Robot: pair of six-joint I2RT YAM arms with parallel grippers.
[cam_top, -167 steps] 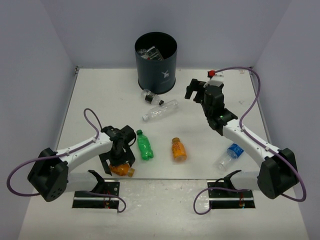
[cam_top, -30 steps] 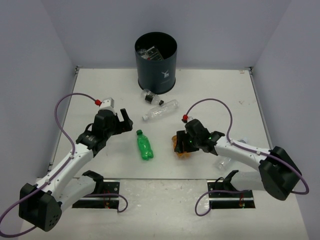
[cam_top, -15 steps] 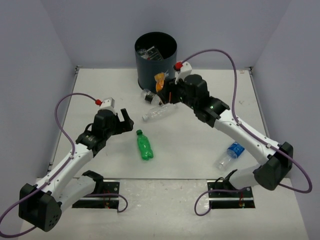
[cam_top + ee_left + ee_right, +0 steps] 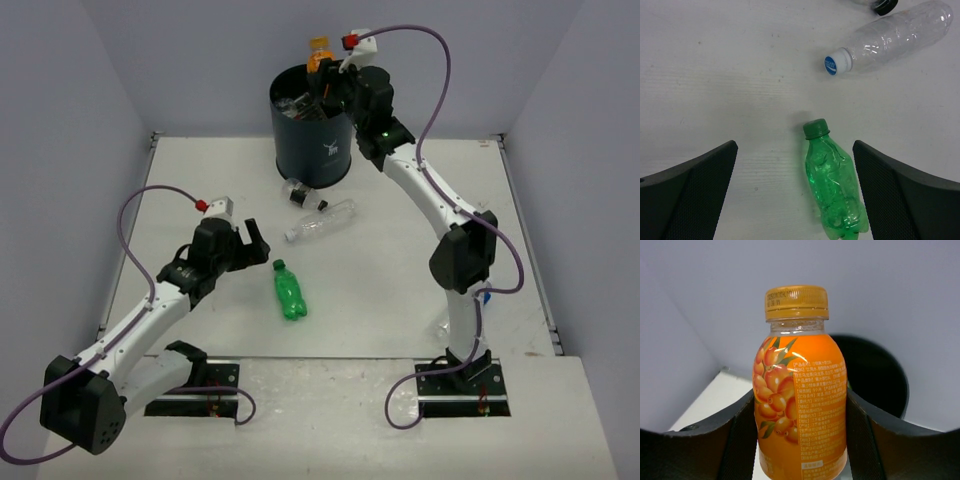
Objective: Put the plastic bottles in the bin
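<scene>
Spanning the view, the table point(image 4: 420, 200) carries the bin point(image 4: 312, 150) at its 12 o'clock edge, with some bottles already inside. The right jaws, narrowed onto the orange bottle point(image 4: 800, 390), hold it upright high by the bin's 12 o'clock rim. If let go this close to the edge, it could clip the rim and bounce out. The left jaws gape wide and empty at 10 o'clock of the green bottle point(image 4: 832, 185). A clear bottle point(image 4: 320, 220) and a black-capped one point(image 4: 300, 193) lie at the bin's 6 o'clock.

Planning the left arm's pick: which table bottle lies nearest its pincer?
The green plastic bottle, just ahead of the left pincer; the clear bottles lie farther.
</scene>
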